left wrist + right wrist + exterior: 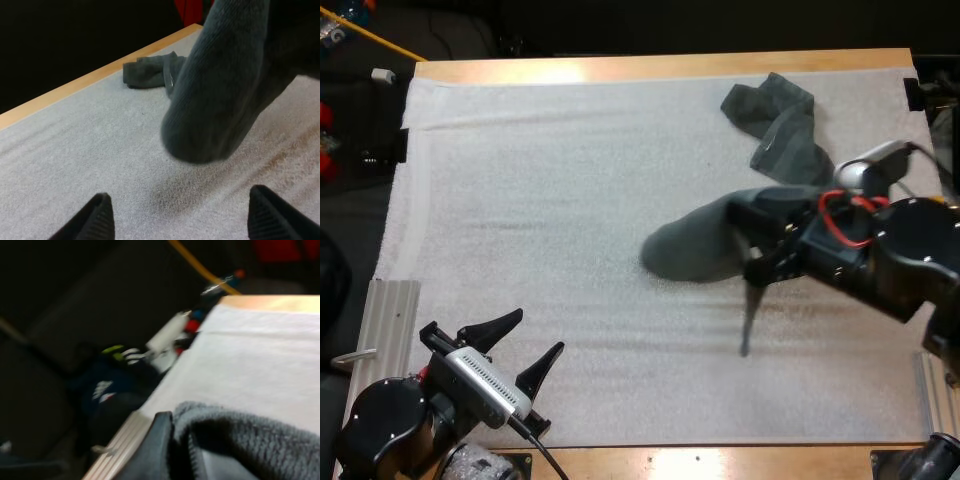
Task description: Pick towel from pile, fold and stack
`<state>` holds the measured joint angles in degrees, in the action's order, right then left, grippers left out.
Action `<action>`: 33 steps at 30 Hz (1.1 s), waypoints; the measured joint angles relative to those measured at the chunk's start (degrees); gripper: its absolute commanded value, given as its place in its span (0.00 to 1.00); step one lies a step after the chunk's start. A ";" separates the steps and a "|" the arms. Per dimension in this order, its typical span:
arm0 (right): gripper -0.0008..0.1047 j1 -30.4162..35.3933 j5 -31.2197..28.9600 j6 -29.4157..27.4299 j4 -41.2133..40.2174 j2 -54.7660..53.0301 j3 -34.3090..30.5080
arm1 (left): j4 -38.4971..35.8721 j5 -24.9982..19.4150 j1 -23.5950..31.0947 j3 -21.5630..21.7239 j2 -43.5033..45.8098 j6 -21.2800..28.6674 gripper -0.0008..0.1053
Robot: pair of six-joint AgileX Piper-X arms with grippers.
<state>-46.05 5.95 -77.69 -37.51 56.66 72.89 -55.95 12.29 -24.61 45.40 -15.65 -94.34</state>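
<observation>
The right tool [758, 262] grips a droopy dark grey-green towel [692, 248]. A crumpled towel [782, 120] lies by the table [620, 68]'s far right corner. The left tool [537, 332] is open.

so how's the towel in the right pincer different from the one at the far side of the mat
The held towel hangs from the right pincer, lifted off the mat; the far towel lies on it. The held towel drapes in a smooth rounded lobe; the far towel is crumpled. Both are dark grey-green.
</observation>
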 measured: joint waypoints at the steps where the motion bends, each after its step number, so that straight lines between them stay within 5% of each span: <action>1: 0.01 -1.42 0.00 0.80 0.56 0.68 -0.02 | 0.00 0.00 0.00 0.00 0.00 0.00 0.52; 9: 0.01 -6.23 -0.70 1.42 1.41 8.88 -1.41 | 0.00 0.00 0.00 0.00 0.00 0.00 0.52; 18: 0.01 -5.69 -14.90 -6.55 0.15 21.09 -9.69 | 0.00 0.00 0.00 0.00 0.00 0.00 0.52; 24: 0.01 -0.06 -23.71 -8.01 -1.71 21.97 -9.69 | 0.00 0.00 0.00 0.00 0.00 0.00 0.52; 33: 0.07 9.45 -24.12 -12.20 -8.49 21.94 -9.57 | 0.00 0.00 0.00 0.00 0.00 0.00 0.52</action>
<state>-36.60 -18.16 -89.90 -46.00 78.61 63.32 -55.95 12.29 -24.61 45.40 -15.65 -94.34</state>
